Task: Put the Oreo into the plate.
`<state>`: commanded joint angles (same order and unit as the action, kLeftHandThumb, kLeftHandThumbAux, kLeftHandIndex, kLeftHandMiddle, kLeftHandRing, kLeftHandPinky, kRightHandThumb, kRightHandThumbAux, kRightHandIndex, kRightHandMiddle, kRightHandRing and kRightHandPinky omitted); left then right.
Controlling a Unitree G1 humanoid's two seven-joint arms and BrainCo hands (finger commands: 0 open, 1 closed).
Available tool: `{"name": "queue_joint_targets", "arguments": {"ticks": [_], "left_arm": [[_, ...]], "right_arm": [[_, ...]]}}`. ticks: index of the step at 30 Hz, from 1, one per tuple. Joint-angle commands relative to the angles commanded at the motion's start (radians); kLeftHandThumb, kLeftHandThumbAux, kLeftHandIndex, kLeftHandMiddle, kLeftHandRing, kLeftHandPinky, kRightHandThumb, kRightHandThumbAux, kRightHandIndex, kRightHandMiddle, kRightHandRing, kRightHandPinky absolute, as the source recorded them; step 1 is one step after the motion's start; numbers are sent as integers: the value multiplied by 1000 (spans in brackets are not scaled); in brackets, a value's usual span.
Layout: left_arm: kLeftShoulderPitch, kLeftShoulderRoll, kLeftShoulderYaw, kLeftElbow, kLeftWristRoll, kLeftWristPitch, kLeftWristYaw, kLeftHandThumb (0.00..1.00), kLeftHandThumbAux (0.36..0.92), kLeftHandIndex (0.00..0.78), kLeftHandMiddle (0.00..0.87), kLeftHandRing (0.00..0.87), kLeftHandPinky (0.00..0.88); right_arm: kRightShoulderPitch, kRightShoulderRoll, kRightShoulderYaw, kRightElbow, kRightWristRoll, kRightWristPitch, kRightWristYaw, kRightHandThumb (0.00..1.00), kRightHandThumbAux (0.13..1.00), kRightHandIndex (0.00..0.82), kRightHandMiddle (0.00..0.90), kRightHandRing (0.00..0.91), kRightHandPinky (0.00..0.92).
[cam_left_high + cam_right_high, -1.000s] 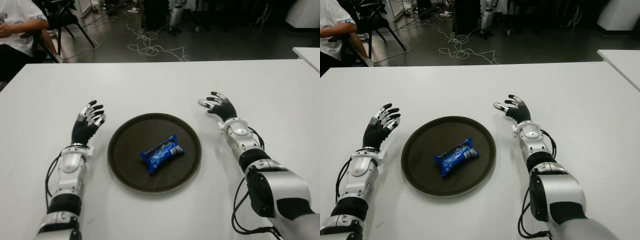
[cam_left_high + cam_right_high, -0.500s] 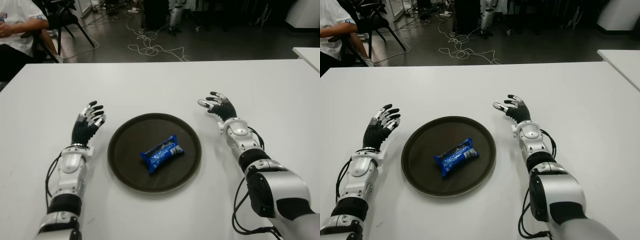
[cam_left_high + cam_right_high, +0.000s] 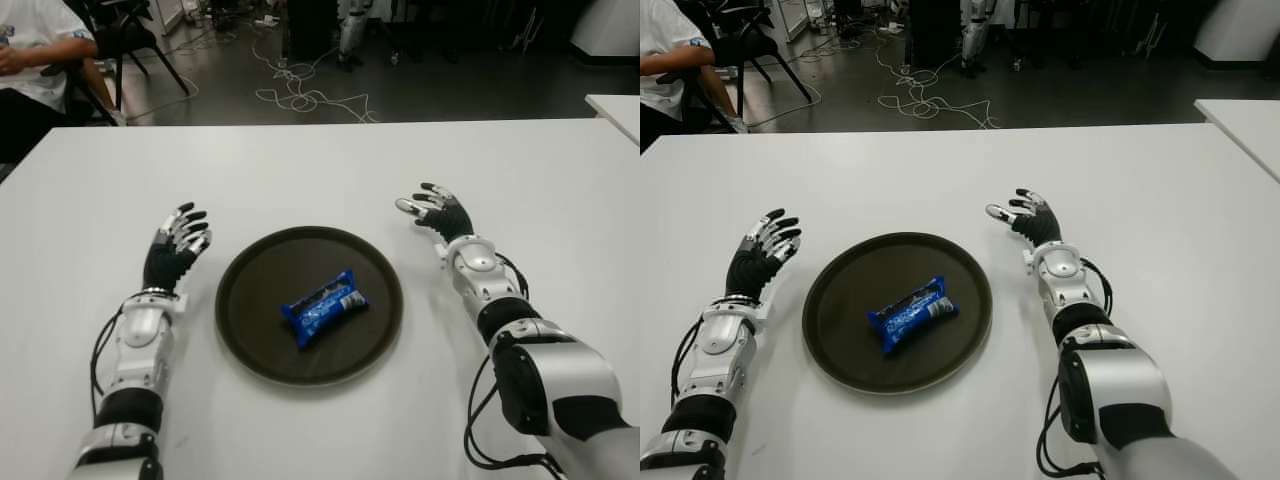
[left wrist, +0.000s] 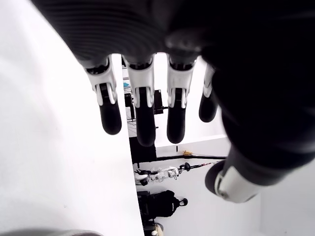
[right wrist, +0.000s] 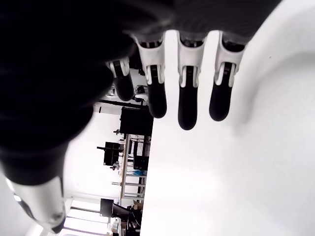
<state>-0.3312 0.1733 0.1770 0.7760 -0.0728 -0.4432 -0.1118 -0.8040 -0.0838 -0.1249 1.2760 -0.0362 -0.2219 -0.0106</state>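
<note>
Left eye view, Oreo: the blue Oreo [image 3: 323, 307] packet lies inside the dark round plate [image 3: 250, 320], near its middle, at the centre of the frame on the white bench [image 3: 300, 170].
Left eye view, risk: the task looks already done, so the main risk is judged to be a needless reach that clips the plate rim and slides or tips the packet out.
Left eye view, left robot hand: the left robot hand [image 3: 174, 245] shows left of the plate, fingers spread, holding nothing, apart from the plate.
Left eye view, right robot hand: the right robot hand [image 3: 436, 212] shows at the upper right of the plate, fingers spread, empty, close to the rim but not touching it.
Left eye view, background: a seated person [image 3: 35, 50] shows in the upper left corner, cables [image 3: 305, 95] on the floor beyond the bench.
Right eye view: same layout; the packet is wholly within the plate.
Left wrist view: 4 straight fingers [image 4: 142, 118] and the thumb stand apart, nothing between them.
Right wrist view: fingers [image 5: 187, 103] extended and separated above the bench, grasping nothing.
</note>
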Motion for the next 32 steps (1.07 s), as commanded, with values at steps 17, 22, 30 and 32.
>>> {"name": "queue_joint_targets", "arguments": {"ticks": [17,22,30,32], "left_arm": [[2,7,-4,-1,-2,10,-23,123,702,141,221,203,193],[4,11,-10,1,8,-4,-31,140,670,138,233,227,237],[9,12,-14,2,12,-22,-40,200,643,145,267,274,297],[10,11,-14,1,9,-24,-45,210,642,147,272,280,306]], "right_arm": [[4,-2,21,-3,-17,-17,-1,0,717,169,227,239,276],[5,-3,22,-2,-18,-16,0,0,719,176,232,241,278],[9,-2,20,-4,-16,-22,1,0,724,192,242,252,288],[10,-2,20,-4,-16,-23,2,0,723,194,244,255,292]]}}
